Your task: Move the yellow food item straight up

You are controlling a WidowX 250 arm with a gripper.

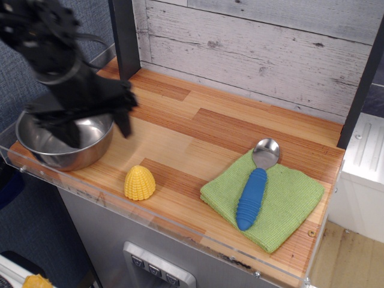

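Here we see the black robot gripper (pixel 96 129), blurred, fingers spread above the round steel bowl (pixel 72 153); the small ribbed bright-yellow plastic corn tip (pixel 139 183) sits below its right finger, untouched.

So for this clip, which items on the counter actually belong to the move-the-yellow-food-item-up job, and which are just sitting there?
Part of the job:
- yellow food item, ribbed corn tip near the front edge
- gripper, jaws open, over the bowl, not touching the corn

Just lying about:
- steel bowl, at the left end
- green cloth
- blue-handled spoon, lying on the cloth
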